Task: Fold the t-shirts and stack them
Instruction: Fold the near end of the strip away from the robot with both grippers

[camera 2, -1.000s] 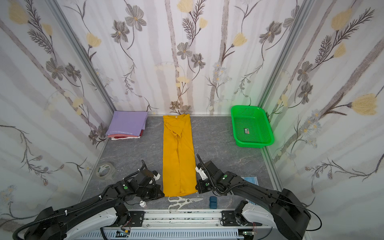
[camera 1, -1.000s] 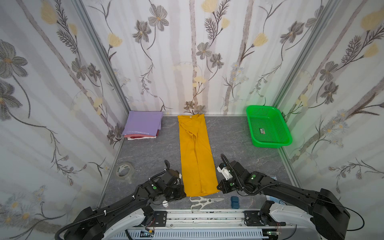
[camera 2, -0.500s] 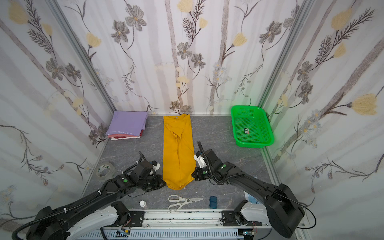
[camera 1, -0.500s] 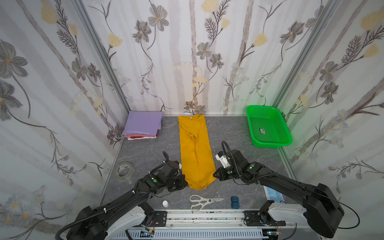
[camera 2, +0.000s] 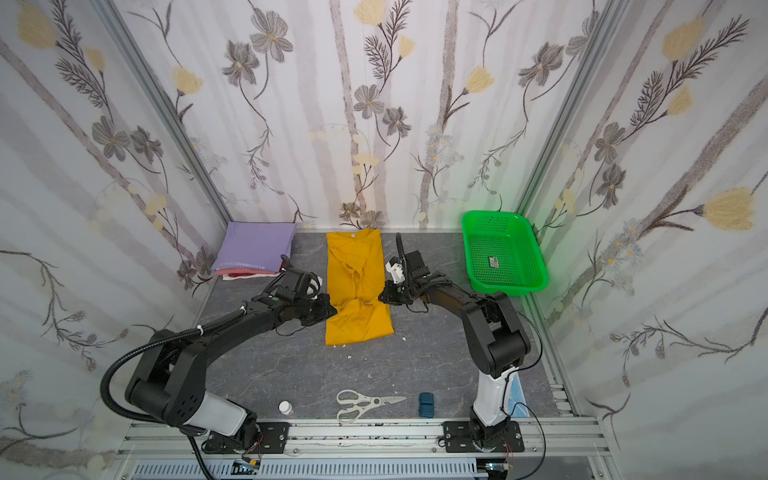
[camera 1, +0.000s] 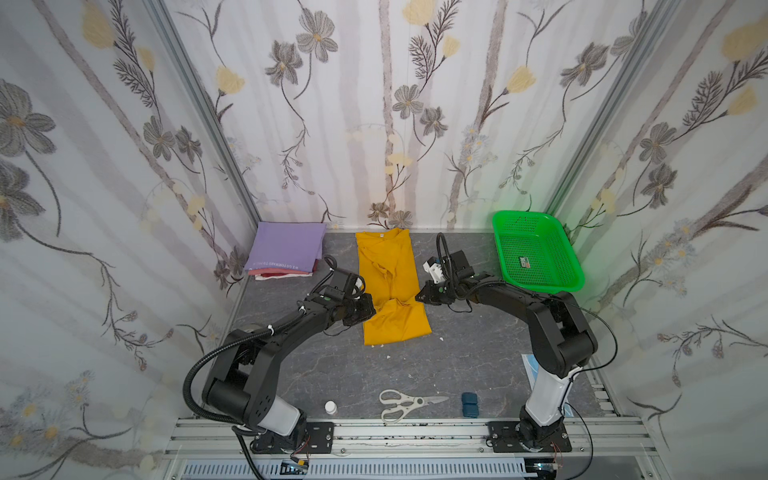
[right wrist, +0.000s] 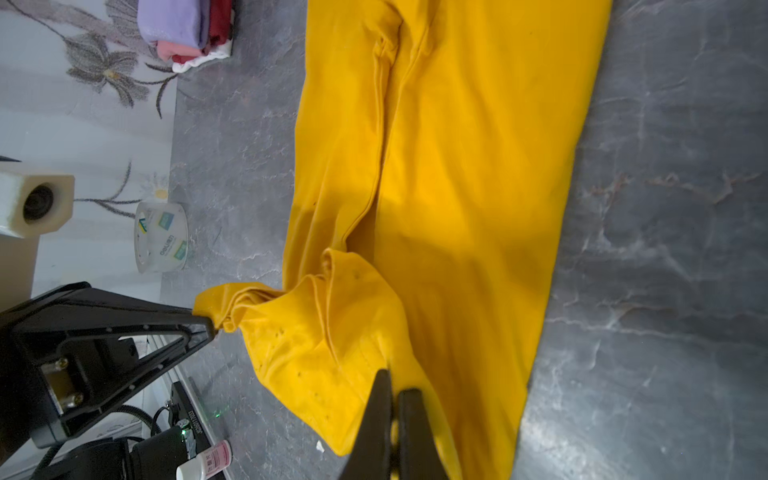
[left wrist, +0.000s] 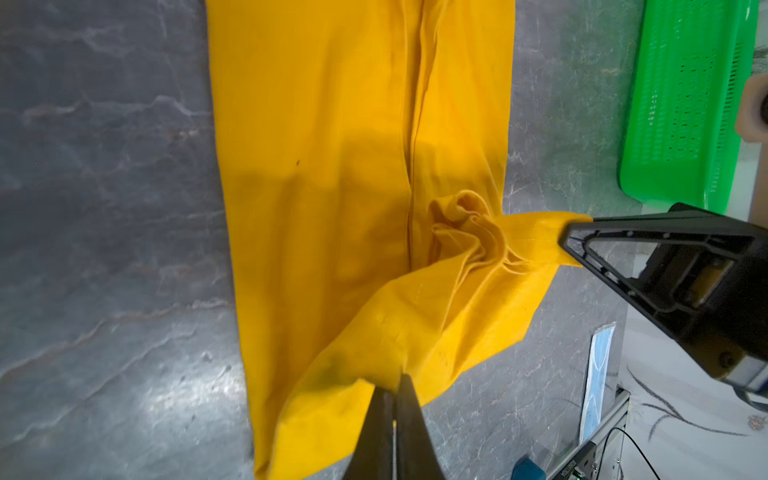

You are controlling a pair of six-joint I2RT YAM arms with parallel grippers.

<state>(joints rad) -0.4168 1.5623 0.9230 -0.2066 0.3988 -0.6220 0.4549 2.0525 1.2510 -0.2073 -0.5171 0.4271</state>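
The mustard-yellow t-shirt (camera 1: 388, 266) (camera 2: 357, 266) lies as a long strip on the grey tabletop, collar toward the back wall. Its near part is doubled back over itself. My left gripper (camera 1: 371, 309) (left wrist: 392, 384) is shut on one hem corner and my right gripper (camera 1: 419, 297) (right wrist: 395, 384) is shut on the other. Both corners hang just above the strip's middle, with the cloth bunched between them. A folded lavender t-shirt (camera 1: 286, 249) (right wrist: 174, 20) tops a stack at the back left, with red, pink and white shirts showing under it.
A green mesh basket (camera 1: 544, 245) stands at the back right. Scissors (camera 1: 407, 404), a small blue block (camera 1: 469, 405) and a white bottle (camera 1: 330, 407) lie near the front rail. A tape roll (right wrist: 162, 237) sits by the left wall, and a face mask (left wrist: 598, 370) by the right arm's base.
Both grippers have carried the yellow shirt's near hem from the front edge up toward the back wall, so the near part now doubles over the strip.
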